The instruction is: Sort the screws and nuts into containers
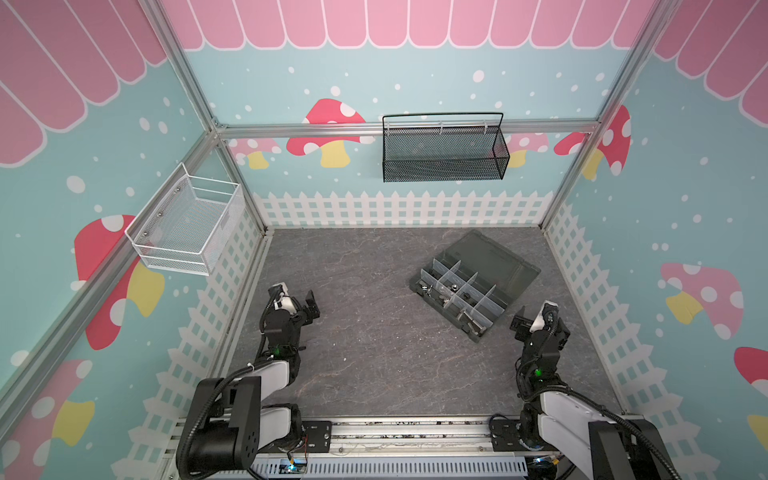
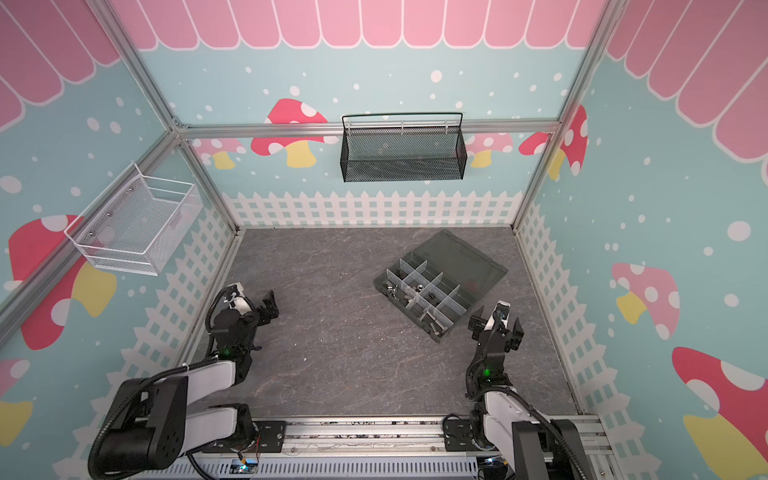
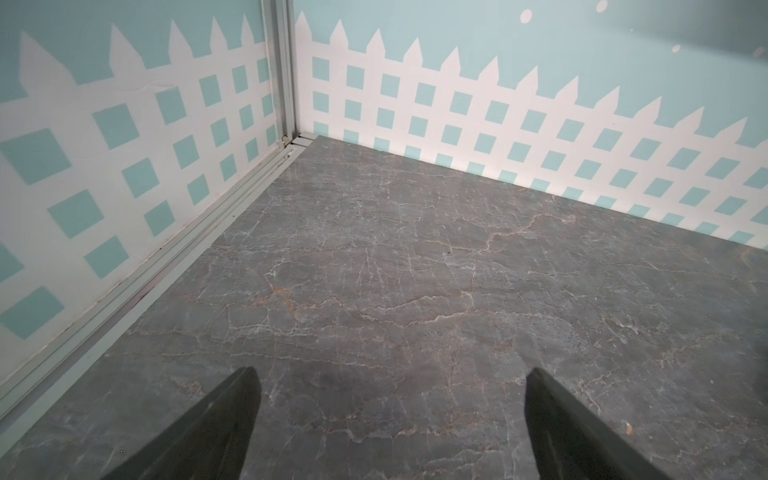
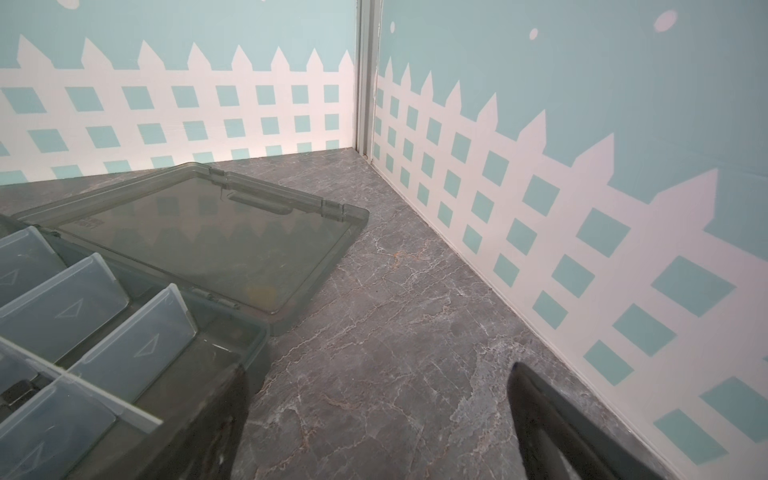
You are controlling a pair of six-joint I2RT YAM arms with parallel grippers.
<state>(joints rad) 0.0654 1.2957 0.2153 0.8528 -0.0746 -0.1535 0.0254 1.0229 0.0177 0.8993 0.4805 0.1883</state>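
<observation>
The containers (image 1: 494,301) are the compartments of a dark grey-green box with translucent dividers, right of the table's centre in both top views. Its lid (image 1: 494,259) lies open and flat behind it. The screws and nuts (image 1: 453,287) show as small silver and black pieces in several compartments, too small to tell apart. My left gripper (image 1: 311,305) hangs open over bare table at the left, nothing between its fingers (image 3: 245,399). My right gripper (image 1: 538,324) stands open just right of the box's near corner, holding nothing. The right wrist view shows the dividers (image 4: 137,345) and the lid (image 4: 208,241).
A black mesh basket (image 1: 444,153) hangs on the back wall and a white wire basket (image 1: 187,224) on the left wall. Fence-patterned walls close three sides. A metal rail (image 1: 415,432) with both arm bases runs along the front edge.
</observation>
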